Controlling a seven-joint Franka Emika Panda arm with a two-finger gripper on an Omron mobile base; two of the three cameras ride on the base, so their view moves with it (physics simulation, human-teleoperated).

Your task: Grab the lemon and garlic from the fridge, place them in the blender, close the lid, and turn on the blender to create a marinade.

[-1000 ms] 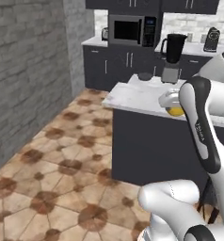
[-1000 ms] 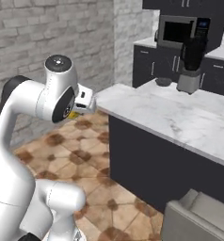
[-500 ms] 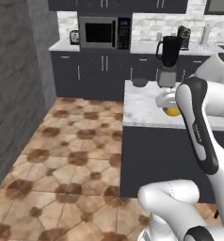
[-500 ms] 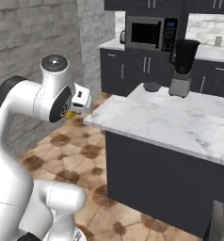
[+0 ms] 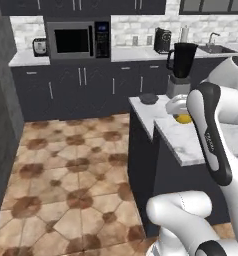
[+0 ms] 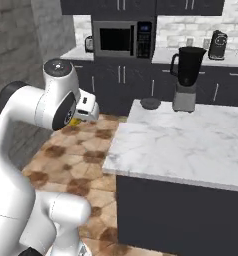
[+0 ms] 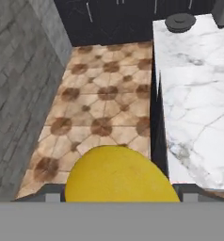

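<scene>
My gripper (image 7: 121,196) is shut on the yellow lemon (image 7: 119,173), which bulges between the two tips in the hand view. The left base view has the lemon (image 5: 184,119) under the white hand, over the island counter's (image 5: 192,146) near corner. The blender (image 6: 187,75) stands open-topped at the far edge of the marble island (image 6: 191,145), with its jar (image 5: 181,60) on a grey base. The dark round lid (image 6: 150,103) lies flat on the marble to the blender's left, and the lid (image 7: 180,21) is also at the top of the hand view. The fridge is out of view.
Along the back wall run dark cabinets with a microwave (image 5: 76,40), a toaster (image 5: 39,46), a black appliance (image 6: 218,45) and a sink (image 5: 218,48). A grey stone wall (image 7: 20,70) stands to the left. Tiled floor (image 5: 76,170) lies open between wall and island.
The whole scene has shifted: the base has moved, bringing the island and blender nearer and more central. The lemon stays held in the shut gripper.
</scene>
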